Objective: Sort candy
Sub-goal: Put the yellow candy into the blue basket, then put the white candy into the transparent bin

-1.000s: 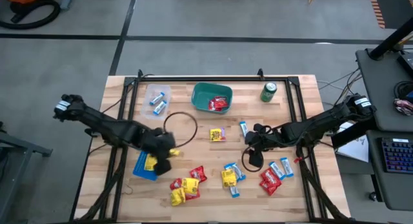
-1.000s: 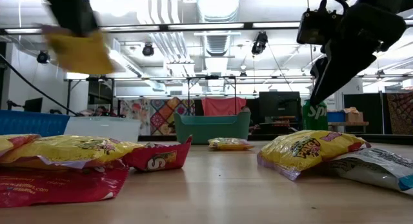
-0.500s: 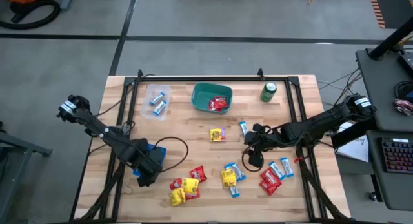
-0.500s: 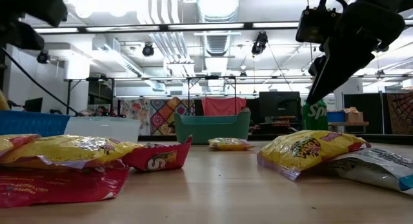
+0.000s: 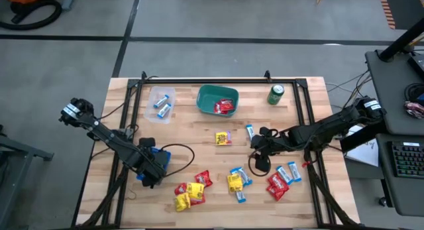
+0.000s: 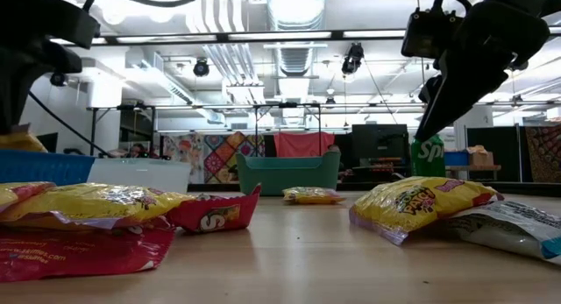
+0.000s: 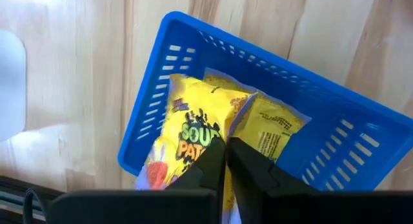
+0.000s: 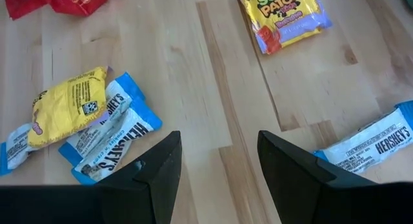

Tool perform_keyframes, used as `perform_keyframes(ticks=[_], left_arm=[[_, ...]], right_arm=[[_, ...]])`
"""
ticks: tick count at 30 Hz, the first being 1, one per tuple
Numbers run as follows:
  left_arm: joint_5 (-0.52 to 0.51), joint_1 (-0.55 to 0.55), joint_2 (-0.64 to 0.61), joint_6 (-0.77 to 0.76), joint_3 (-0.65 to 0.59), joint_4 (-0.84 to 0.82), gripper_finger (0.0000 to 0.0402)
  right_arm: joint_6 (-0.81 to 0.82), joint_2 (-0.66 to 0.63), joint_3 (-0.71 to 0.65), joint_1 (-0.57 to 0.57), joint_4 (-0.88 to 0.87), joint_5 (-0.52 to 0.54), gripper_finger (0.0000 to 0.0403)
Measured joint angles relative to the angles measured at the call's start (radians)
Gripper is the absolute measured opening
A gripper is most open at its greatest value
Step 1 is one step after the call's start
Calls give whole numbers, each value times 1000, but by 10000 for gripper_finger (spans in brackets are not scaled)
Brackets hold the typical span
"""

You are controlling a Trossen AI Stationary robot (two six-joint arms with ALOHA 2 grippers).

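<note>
The candy is small crinkly packets in red, yellow and blue-and-white. Loose ones lie on the near half of the table: a cluster [image 5: 190,189], another [image 5: 236,182] and a third [image 5: 281,179]. A single yellow packet [image 5: 223,138] and a blue-and-white one [image 5: 250,131] lie at mid-table. My left gripper [image 5: 151,172] hangs over the blue basket [image 7: 303,101], shut on a yellow packet [image 7: 184,130] at its rim. A second yellow packet [image 7: 274,124] lies in the basket. My right gripper [image 8: 219,166] is open and hovers above bare wood right of centre [image 5: 260,157]. My left gripper pinches the yellow packet between its two fingers [image 7: 213,162] at the packet's edge [image 7: 210,137]. It comes from above, pointing down into the blue basket. The packet is held at the basket's top, partly over its rim. The fingers themselves cover the exact spot.
A green bin [image 5: 205,96] at the far middle holds red packets. A clear tray [image 5: 151,96] to its left holds blue-and-white ones. A green drink can [image 5: 276,95] stands far right. A black cable loops [image 5: 182,150] beside the basket. A black rail frame runs along the table's sides.
My left gripper, carrying the yellow packet, moved toward the table's near-left and went down to the blue basket. The packet went from hanging in the air to being held low at the basket's rim.
</note>
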Motion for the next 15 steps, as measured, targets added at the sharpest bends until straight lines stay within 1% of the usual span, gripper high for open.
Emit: perform_keyframes(ticks=[10, 15], left_arm=[[0, 0, 0, -4, -1, 3, 76], [0, 0, 0, -7, -1, 5, 92]], right_arm=[[0, 0, 0, 0, 11, 0, 194], [0, 0, 0, 0, 12, 0, 194]])
